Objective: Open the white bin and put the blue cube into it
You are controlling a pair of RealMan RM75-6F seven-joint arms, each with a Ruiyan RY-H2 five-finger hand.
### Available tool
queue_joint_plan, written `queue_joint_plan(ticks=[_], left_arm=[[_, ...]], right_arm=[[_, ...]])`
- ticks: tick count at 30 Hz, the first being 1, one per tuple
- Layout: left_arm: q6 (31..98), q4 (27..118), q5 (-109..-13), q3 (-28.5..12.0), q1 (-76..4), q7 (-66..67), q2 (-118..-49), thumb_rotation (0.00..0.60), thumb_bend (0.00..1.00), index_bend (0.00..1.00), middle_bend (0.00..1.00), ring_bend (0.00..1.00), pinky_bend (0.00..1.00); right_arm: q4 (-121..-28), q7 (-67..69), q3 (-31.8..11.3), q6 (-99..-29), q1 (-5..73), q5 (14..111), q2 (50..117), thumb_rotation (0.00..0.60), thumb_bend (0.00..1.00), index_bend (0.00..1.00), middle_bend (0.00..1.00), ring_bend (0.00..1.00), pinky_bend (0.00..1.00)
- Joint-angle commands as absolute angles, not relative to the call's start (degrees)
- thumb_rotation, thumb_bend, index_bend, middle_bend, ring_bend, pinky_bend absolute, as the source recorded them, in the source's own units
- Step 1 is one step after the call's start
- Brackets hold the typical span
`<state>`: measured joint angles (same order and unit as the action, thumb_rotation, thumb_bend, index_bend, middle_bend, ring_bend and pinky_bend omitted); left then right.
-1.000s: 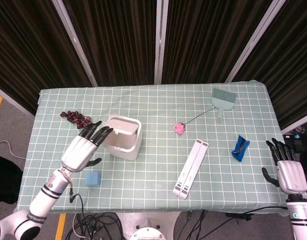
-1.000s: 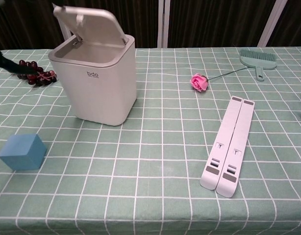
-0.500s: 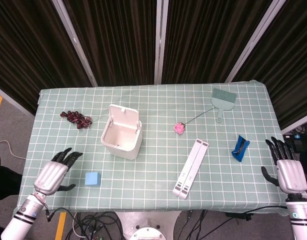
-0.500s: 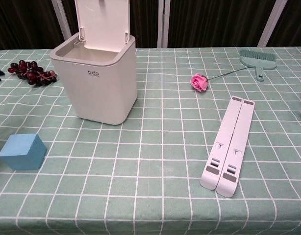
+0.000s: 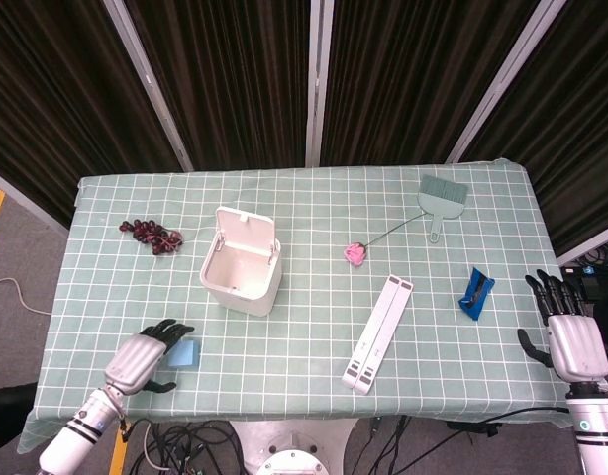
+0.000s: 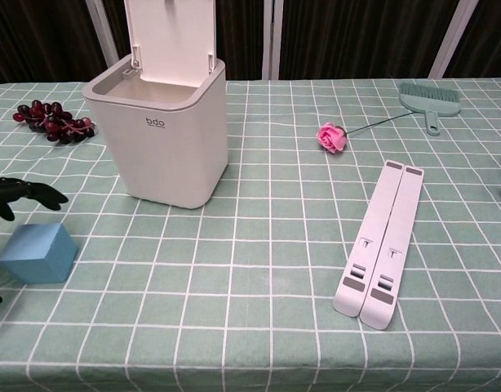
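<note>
The white bin point(image 5: 241, 277) point(image 6: 161, 135) stands left of the table's middle with its lid point(image 5: 249, 231) point(image 6: 170, 37) flipped up and the inside bare. The blue cube point(image 5: 186, 355) point(image 6: 38, 253) lies on the cloth in front of the bin, near the front left edge. My left hand point(image 5: 144, 358) is just left of the cube, fingers spread over its left side and holding nothing; the chest view shows only its dark fingertips point(image 6: 22, 194) above the cube. My right hand point(image 5: 569, 334) hovers open off the table's right edge.
Dark grapes point(image 5: 151, 235) point(image 6: 53, 121) lie behind and left of the bin. A pink rose point(image 5: 355, 253) point(image 6: 333, 136), a white folding stand point(image 5: 379, 332) point(image 6: 385, 242), a green dustpan brush point(image 5: 442, 198) point(image 6: 430, 99) and a blue packet point(image 5: 476, 292) occupy the right half.
The bin's lid swung fully up after my left hand left it. That hand drew back to the front left edge, then came in beside the blue cube. My right hand stayed still.
</note>
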<state>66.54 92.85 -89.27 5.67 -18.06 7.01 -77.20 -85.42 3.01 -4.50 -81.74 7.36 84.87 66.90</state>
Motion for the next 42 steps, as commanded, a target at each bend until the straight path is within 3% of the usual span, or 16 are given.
queue_joint_plan(ticks=[1,10,19,25,36,42], left_arm=[[66.67,91.88,-88.81,5.23,-17.99,6.21,-78.23,0.6,0.07,0.19,0.21,0.15,0.34],[66.75,88.34,-88.87,4.62,-18.18,5.66,-81.8,0.6,0.09,0.27,0.3,0.24,0.44],[68.77,85.81,-88.63,3.36,-17.81,7.61,-84.82,0.6,0.19,0.5,0.53,0.47,0.64],[71.58,87.85,-89.57,2.37,-17.58,9.32,-82.89,0.6,0.24,0.53,0.56,0.49,0.67],[79.16,103.51,-91.84,-7.95,-20.9,15.64,-68.57,0.6,0.23,0.53,0.56,0.49,0.67],[77.69,106.89,-93.68,-13.16,-26.75,13.8,-70.46,0.6,0.23,0.53,0.56,0.49,0.66]], right_arm=[[-85.41,3.03,-4.51,-81.67,7.39,84.84,66.84,0.6,0.27,0.0,0.0,0.0,0.0],[-85.42,2.92,-4.29,-81.14,7.54,84.76,67.03,0.6,0.27,0.0,0.0,0.0,0.0],[-84.92,3.46,-4.23,-80.77,7.42,84.25,67.01,0.6,0.28,0.0,0.0,0.0,0.0],[-84.72,3.44,-4.2,-80.53,7.54,84.23,67.17,0.6,0.28,0.0,0.0,0.0,0.0],[-85.47,2.57,-4.27,-80.93,7.6,84.52,67.32,0.6,0.28,0.0,0.0,0.0,0.0],[-85.12,2.97,-4.31,-80.95,7.63,84.51,67.49,0.6,0.28,0.0,0.0,0.0,0.0]])
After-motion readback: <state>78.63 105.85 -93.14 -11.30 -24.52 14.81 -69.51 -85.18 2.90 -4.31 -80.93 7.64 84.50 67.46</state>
